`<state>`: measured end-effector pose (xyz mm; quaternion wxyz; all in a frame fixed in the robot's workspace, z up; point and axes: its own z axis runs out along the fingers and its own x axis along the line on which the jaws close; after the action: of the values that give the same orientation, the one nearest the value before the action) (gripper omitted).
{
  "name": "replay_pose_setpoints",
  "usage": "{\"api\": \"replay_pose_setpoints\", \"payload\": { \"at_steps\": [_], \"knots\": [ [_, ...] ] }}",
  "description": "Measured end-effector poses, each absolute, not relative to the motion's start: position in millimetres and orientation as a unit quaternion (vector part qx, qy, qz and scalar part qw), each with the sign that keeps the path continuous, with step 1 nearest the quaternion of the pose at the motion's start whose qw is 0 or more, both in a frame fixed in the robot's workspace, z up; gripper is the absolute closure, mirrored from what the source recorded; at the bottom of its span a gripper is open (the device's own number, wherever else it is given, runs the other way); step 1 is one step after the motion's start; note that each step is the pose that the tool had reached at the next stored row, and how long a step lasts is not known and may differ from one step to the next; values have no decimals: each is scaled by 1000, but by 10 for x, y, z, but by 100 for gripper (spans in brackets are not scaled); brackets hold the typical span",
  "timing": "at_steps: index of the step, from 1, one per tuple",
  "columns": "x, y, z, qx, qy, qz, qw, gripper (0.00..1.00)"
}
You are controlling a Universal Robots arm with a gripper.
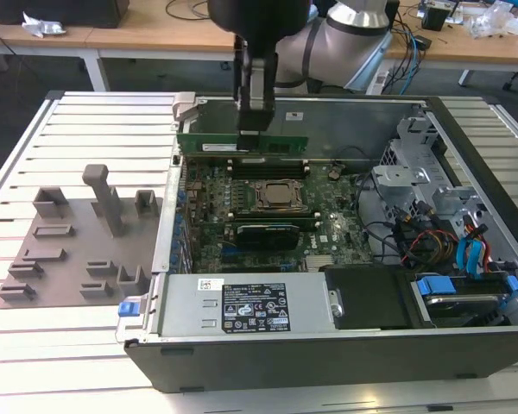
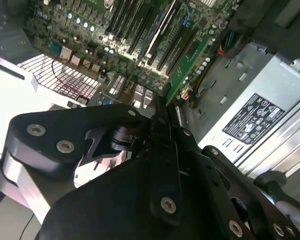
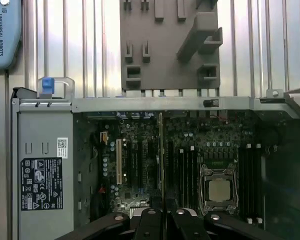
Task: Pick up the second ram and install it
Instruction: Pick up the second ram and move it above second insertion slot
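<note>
Gripper (image 1: 251,135) of the arm hangs over the open computer case (image 1: 345,349), with its fingers pressed together on the upper edge of the second ram (image 1: 216,145), about at the middle of its length. The stick stands upright on its long edge, level, directly under the gripper. In the exterior view it is over the motherboard (image 1: 328,237), at the far side of the CPU socket (image 1: 274,197), just above the black memory slots (image 1: 272,169); whether it touches one I cannot tell. In the first wrist view the ram (image 3: 162,150) shows edge-on as a thin line running out from the fingertips. A grey fixture plate (image 1: 69,250) lies on the slatted table (image 1: 95,129), at the exterior view's left of the case.
</note>
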<state>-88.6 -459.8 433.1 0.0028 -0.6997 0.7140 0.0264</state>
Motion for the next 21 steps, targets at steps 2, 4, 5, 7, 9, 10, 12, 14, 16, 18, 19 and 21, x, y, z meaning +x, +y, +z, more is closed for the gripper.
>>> {"api": "replay_pose_setpoints", "payload": {
  "at_steps": [2,4,5,7,9,10,12,14,16,18,19,21],
  "knots": [
    [-813,-4598,4330,-700,714,27,3,87],
    [-685,-4598,4327,-700,714,27,2,87],
    [-626,-4598,4326,-700,714,27,2,87],
    [-553,-4598,4324,-700,714,27,2,87],
    [-493,-4598,4322,-700,714,28,2,87],
    [-466,-4598,4322,-700,714,28,2,87],
    [-362,-4598,4319,-700,714,28,1,87],
    [-260,-4598,4316,-700,714,28,1,87],
    [-176,-4598,4311,-700,714,29,1,87],
    [-163,-4596,4246,-699,714,28,0,87],
    [-159,-4593,4210,-699,715,29,0,87],
    [-146,-4580,4129,-697,716,29,-1,87]
  ]
}}
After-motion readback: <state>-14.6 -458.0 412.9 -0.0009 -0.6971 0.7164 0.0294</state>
